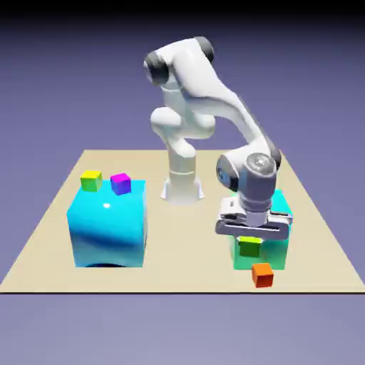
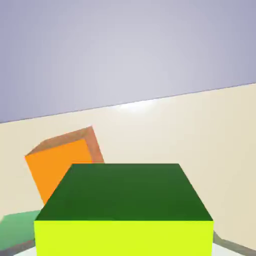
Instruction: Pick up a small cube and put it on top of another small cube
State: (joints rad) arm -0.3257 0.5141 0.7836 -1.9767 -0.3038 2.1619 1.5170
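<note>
My gripper point(image 1: 250, 239) points down at the exterior view's right, shut on the small lime-green cube point(image 1: 249, 248). That cube fills the bottom of the hand view point(image 2: 124, 210) and hides both fingertips. It sits in front of the right cyan block's face, and I cannot tell whether it touches the table. The other small cube, orange-red point(image 1: 263, 274), lies on the table just in front of and slightly right of the held cube. In the hand view the orange-red cube point(image 2: 60, 167) shows beyond the lime one, to the left and tilted.
A big cyan block point(image 1: 107, 222) stands at the left, with a yellower-green small cube point(image 1: 91, 180) and a purple small cube point(image 1: 120, 183) on top. A second cyan block point(image 1: 279, 251) stands right behind my gripper. The table's front edge point(image 1: 178, 291) runs close to the orange-red cube.
</note>
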